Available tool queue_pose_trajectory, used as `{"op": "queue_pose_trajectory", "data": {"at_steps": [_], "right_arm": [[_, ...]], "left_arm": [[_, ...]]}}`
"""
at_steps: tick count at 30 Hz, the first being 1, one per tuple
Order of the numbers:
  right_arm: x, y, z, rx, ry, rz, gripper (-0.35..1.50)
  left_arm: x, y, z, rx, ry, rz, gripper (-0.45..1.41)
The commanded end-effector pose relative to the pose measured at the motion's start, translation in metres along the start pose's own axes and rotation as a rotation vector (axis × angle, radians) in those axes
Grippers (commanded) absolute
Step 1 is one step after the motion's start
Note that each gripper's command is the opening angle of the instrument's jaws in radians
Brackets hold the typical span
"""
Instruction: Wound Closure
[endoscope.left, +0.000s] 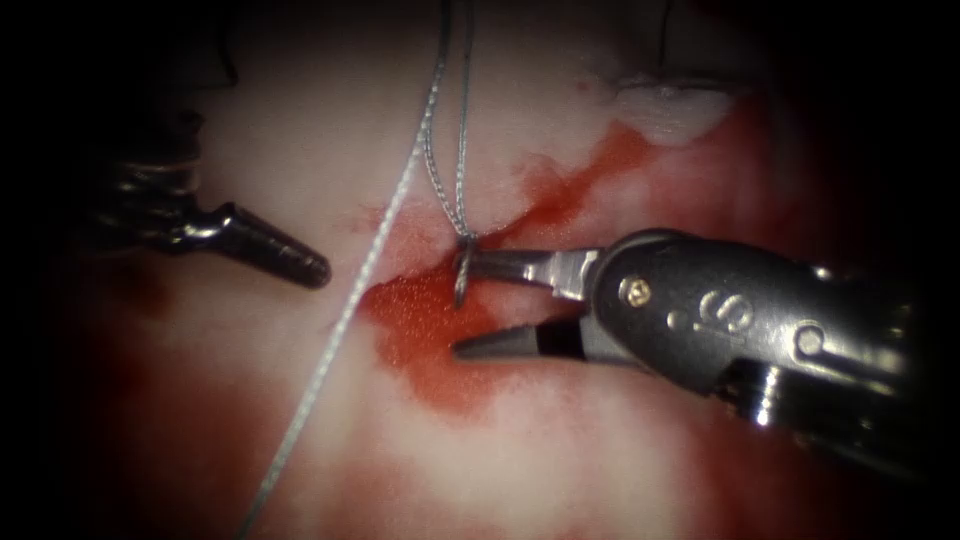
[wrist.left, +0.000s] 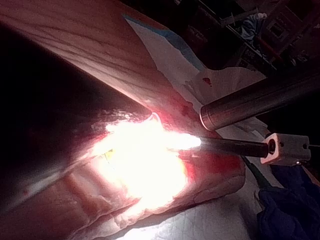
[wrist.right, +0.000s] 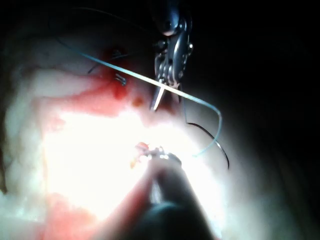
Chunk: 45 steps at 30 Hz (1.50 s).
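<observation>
In the endoscope view my right tool (endoscope.left: 463, 305) comes in from the right with its jaws open over the pool of red fluid (endoscope.left: 420, 320) in the cut. A knot with a short end of thread is at the tip of its upper jaw, its lower end at the fluid; I cannot tell whether it touches the tissue. A twisted thread (endoscope.left: 445, 190) rises from the knot. My left tool (endoscope.left: 315, 268) lies left of the cut, shut and holding nothing. A second strand of thread (endoscope.left: 345, 315) runs diagonally between the two tools.
A streak of red fluid (endoscope.left: 590, 170) runs up right toward a pale flap of tissue (endoscope.left: 670, 105). In the left wrist view a thick metal tube (wrist.left: 260, 100) and a thinner shaft (wrist.left: 235, 146) reach over the tissue (wrist.left: 75, 50).
</observation>
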Motion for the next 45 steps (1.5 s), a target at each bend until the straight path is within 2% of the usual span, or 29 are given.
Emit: {"op": "queue_pose_trajectory", "data": {"at_steps": [1, 5, 9, 10, 11, 15, 21, 24, 26, 27, 32, 38, 40, 44, 45], "right_arm": [[0.0010, 0.0009, 0.0007, -0.005, 0.004, -0.004, 0.46], [0.0008, 0.0010, 0.0012, -0.015, -0.011, -0.065, 0.44], [0.0008, 0.0012, 0.0013, -0.018, -0.030, -0.117, 0.29], [0.0008, 0.0013, 0.0014, -0.023, -0.045, -0.127, 0.16], [0.0008, 0.0015, 0.0015, -0.039, -0.077, -0.179, -0.35], [0.0010, 0.0018, 0.0013, -0.059, -0.096, -0.176, -0.35], [0.0025, 0.0023, 0.0000, -0.041, -0.025, 0.258, -0.35], [0.0030, 0.0024, -0.0007, 0.005, 0.031, 0.526, -0.35], [0.0031, 0.0024, -0.0013, 0.078, 0.038, 0.780, -0.35], [0.0031, 0.0024, -0.0013, 0.078, 0.038, 0.780, -0.35], [0.0024, 0.0022, -0.0012, 0.193, 0.014, 1.044, -0.35], [0.0020, 0.0024, -0.0014, 0.218, -0.007, 1.192, -0.35], [0.0019, 0.0024, -0.0016, 0.236, -0.020, 1.294, -0.35], [0.0018, 0.0025, -0.0016, 0.255, -0.008, 1.429, -0.35], [0.0018, 0.0026, -0.0016, 0.277, 0.019, 1.518, -0.35]], "left_arm": [[-0.0013, 0.0000, -0.0001, -0.001, -0.007, 0.001, 0.93], [-0.0013, 0.0000, -0.0002, 0.000, -0.007, 0.000, 0.93], [-0.0013, -0.0001, -0.0003, 0.000, -0.006, -0.001, 0.93], [-0.0014, -0.0001, -0.0003, 0.000, -0.006, -0.002, 0.93], [-0.0015, -0.0002, -0.0004, 0.001, -0.005, -0.003, 0.93], [-0.0015, -0.0003, -0.0005, 0.002, -0.004, -0.004, 0.93], [-0.0016, -0.0003, -0.0006, 0.004, -0.003, -0.005, 0.93], [-0.0016, -0.0003, -0.0006, 0.004, -0.003, -0.005, 0.93], [-0.0016, -0.0003, -0.0006, 0.004, -0.002, -0.005, 0.93], [-0.0016, -0.0003, -0.0006, 0.004, -0.002, -0.005, 0.93], [-0.0017, -0.0004, -0.0006, 0.003, -0.002, -0.006, 0.93], [-0.0017, -0.0004, -0.0007, 0.004, -0.002, -0.007, 0.93], [-0.0017, -0.0005, -0.0007, 0.004, -0.002, -0.008, 0.93], [-0.0018, -0.0006, -0.0007, 0.003, -0.002, -0.009, 0.93], [-0.0018, -0.0007, -0.0007, 0.003, -0.001, -0.010, 0.93]]}}
